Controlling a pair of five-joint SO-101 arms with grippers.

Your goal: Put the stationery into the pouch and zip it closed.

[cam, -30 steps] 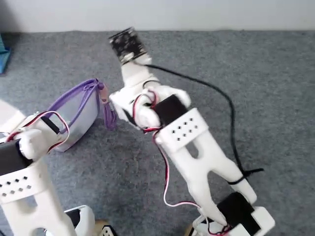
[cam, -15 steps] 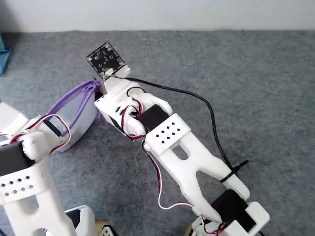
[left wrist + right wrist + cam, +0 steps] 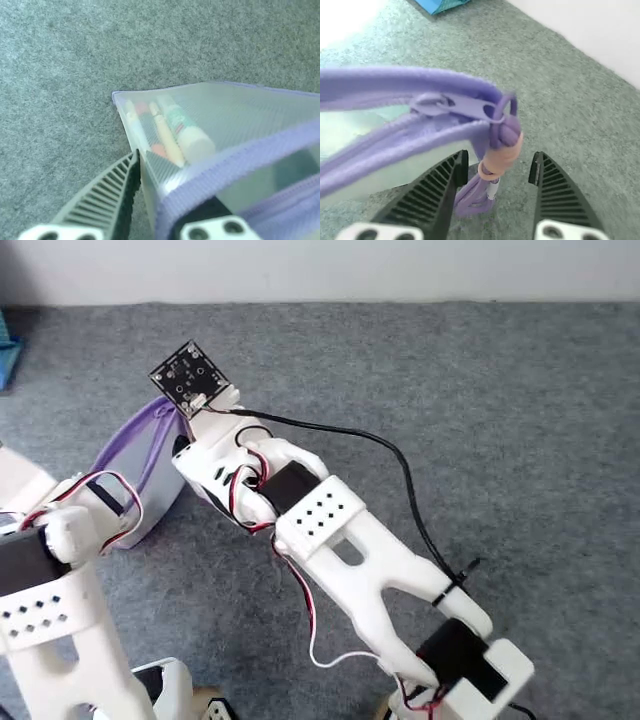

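- Pouch (image 3: 125, 445) stands on its lower edge on the grey carpet (image 3: 500, 420), between the two arms and mouth uppermost. The stationery (image 3: 167, 132) lies inside at the bottom, visible through the translucent wall.
- Handling, assessed: the wall is soft, light and has no stiffness of its own. It is likely to fold or slide on the carpet if drawn from one end without a counter-hold. The contents are few and light (pens and what looks like a glue stick).
- Hold points, assessed: the purple zip tape at one end for anchoring, and the pull cord (image 3: 502, 145) hanging from the slider (image 3: 465, 106) for drawing the zip.
- Left gripper (image 3: 165, 190) is pressed together on the pouch's end, with the wall caught just below the tape.
- Right gripper (image 3: 500, 157) has its jaws spread, one on each side of the pull cord. Contact is not confirmed.
- Orientation: the long axis follows the zip, running in the high view from the left arm diagonally away to the right wrist. The slider sits at that far end with the tapes apart beside it, so the zip is judged open and the closing stroke would run back toward the anchored end
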